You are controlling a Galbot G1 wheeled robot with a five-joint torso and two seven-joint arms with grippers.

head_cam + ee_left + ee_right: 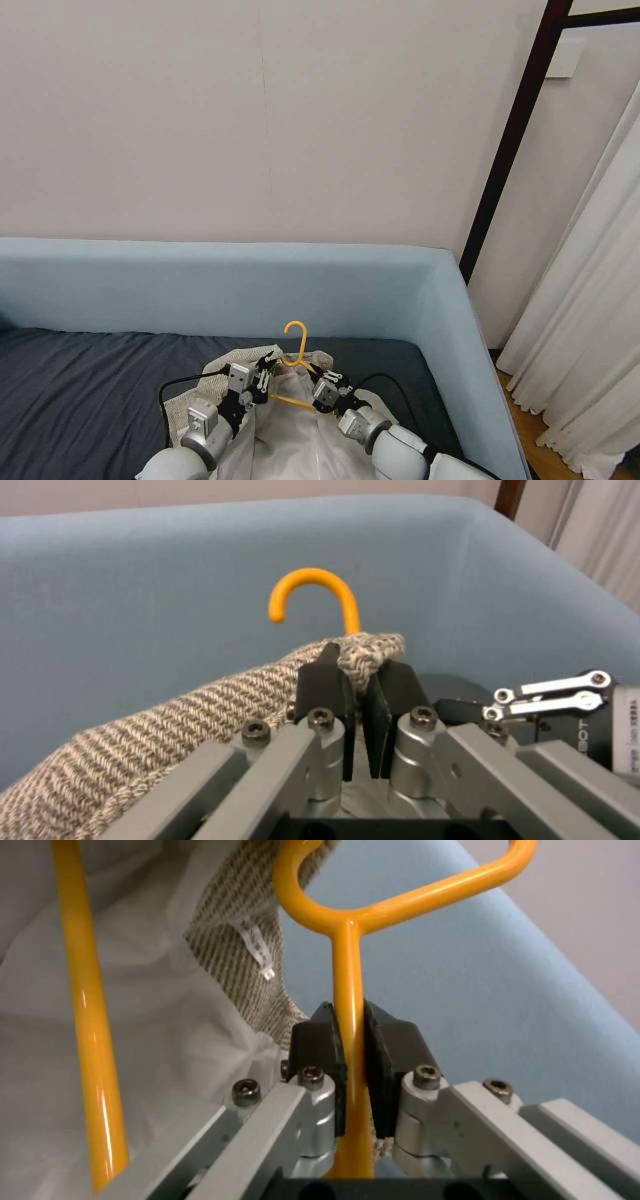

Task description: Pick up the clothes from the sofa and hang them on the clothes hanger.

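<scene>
The soft, floppy, likely light knit garment (190,727) is pinched at its collar fold, a sound hold, in the closed left gripper (360,679), with the stiff, probably slick yellow hanger (315,585) just beyond its tips, its thin shoulder clamped by the right gripper (348,1039).

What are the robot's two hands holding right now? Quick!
The left gripper is shut on the knitted top.
The right gripper is shut on the yellow hanger.

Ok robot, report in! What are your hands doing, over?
Left gripper shut on the knit garment. Right gripper shut on the yellow hanger. Both over the sofa. Nothing blocking.
</scene>
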